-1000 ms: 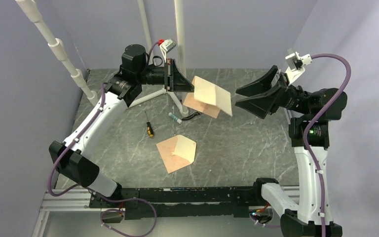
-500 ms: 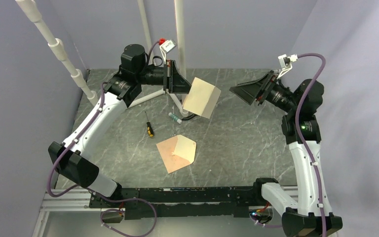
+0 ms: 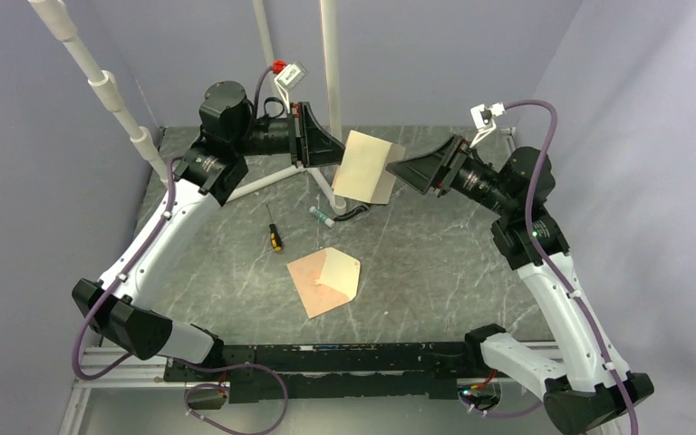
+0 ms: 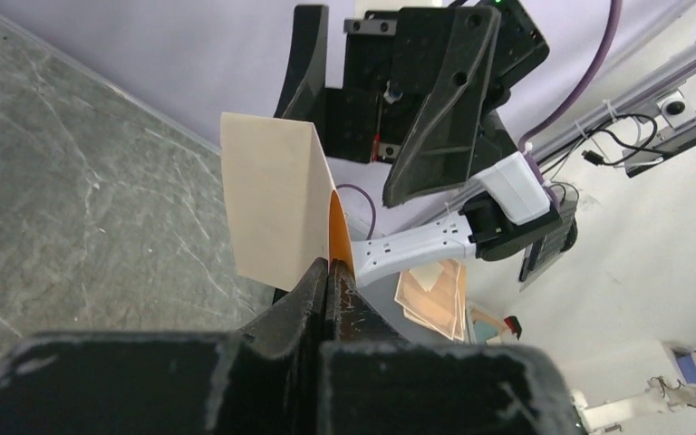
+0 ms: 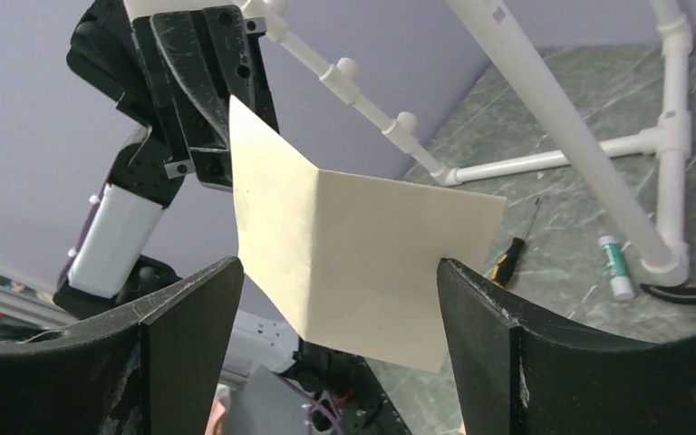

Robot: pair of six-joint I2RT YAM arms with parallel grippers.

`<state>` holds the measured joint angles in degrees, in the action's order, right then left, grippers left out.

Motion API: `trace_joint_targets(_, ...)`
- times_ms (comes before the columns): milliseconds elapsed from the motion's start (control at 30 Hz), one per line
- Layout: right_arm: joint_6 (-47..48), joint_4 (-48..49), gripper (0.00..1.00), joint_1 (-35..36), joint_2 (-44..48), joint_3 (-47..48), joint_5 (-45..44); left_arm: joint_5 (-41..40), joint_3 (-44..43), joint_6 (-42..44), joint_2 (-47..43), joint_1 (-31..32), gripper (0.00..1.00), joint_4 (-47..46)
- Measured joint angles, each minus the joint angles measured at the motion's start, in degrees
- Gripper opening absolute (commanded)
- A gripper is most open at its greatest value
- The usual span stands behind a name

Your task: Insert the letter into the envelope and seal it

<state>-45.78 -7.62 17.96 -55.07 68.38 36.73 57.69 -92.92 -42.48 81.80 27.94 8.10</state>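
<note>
- Top view: the left gripper (image 3: 340,156) pinches the folded letter (image 3: 369,169) in the air; the right gripper (image 3: 397,171) is just beside its other edge. The envelope (image 3: 324,281) lies flat on the table (image 3: 435,254).
- Left wrist: jaws clamped on the letter's edge.
- Right wrist: jaws spread wide, the letter framed between them.
</note>
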Motion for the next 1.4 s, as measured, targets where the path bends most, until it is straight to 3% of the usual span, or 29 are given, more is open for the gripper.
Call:
trace_joint_targets(133, -3.48, 1.92, 0.81, 2.03, -1.29, -1.36, -2.05, -1.03, 2.1, -3.5, -0.44, 0.0, 0.02, -4.35)
trace_joint_targets(267, -6.97, 6.45, 0.71, 3.37, -3.61, -1.84, -2.08, -0.87, 3.26, -6.78, -0.44, 0.0, 0.02, -8.41)
trace_joint_targets(567, -13.35, 16.02, 0.42, 5.4, -7.41, -2.38, -1.4, -0.61, 3.58, -8.26, -0.44, 0.0, 0.02, -10.75)
trace_joint_targets(767, -16.26, 21.62, 0.11, 5.51, -7.5, -2.97, -0.63, -1.2, 3.58, -7.54, -0.44, 0.0, 0.02, -9.46)
trace_joint_targets(867, -17.86, 24.04, 0.01, 5.51, -7.5, -3.67, -0.24, -1.81, 3.56, -6.6, -0.57, 0.0, 0.04, -8.63)
trace_joint_targets(1000, -18.8, 24.76, 0.0, 5.68, -7.5, -4.31, -0.44, -4.9, 2.62, -2.73, -1.22, 0.02, 0.26, -2.82)
trace_joint_targets(1200, -17.03, 24.37, 0.0, 5.7, -6.08, -4.39, -4.79, -18.47, 3.28, 2.91, -7.34, 0.17, 0.88, 5.99)
trace_joint_targets(1267, -16.74, 25.22, 0.0, 5.7, -5.22, -4.39, -6.58, -22.64, 5.03, 3.91, -10.88, 0.04, 0.93, 6.69)
trace_joint_targets(1400, -17.55, 29.35, 0.0, 5.73, -5.07, -4.48, -8.15, -24.2, 6.93, 3.69, -14.51, 0.0, 0.93, 4.96)
